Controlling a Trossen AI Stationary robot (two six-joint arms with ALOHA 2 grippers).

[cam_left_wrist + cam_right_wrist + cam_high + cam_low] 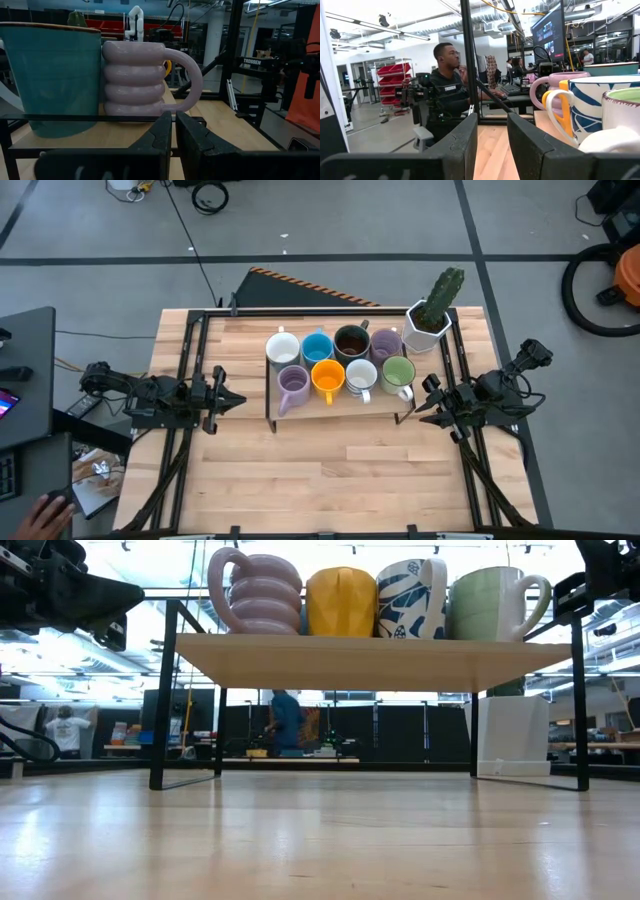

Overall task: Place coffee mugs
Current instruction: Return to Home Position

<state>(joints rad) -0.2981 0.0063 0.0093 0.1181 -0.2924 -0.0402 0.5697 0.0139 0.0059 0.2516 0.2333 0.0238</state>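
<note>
Eight mugs stand by their bases on a raised wooden shelf [335,402] [370,660]. The back row holds a white mug [283,346], a blue mug [317,346], a dark brown mug [351,341] and a purple mug [386,345]. In front stand a ribbed purple mug [293,384] [132,80], an orange mug [328,378], a white blue-patterned mug [361,377] and a green mug [398,372]. My left gripper [235,399] [173,135] is shut, level, left of the shelf. My right gripper [420,408] [492,145] is open, right of the shelf near the green mug.
A white hexagonal cactus pot [430,315] stands at the shelf's far right corner. The shelf's black legs [160,700] rise from the table. Bare wooden tabletop [340,470] lies on the near side. A person sits beyond the table in the right wrist view [447,80].
</note>
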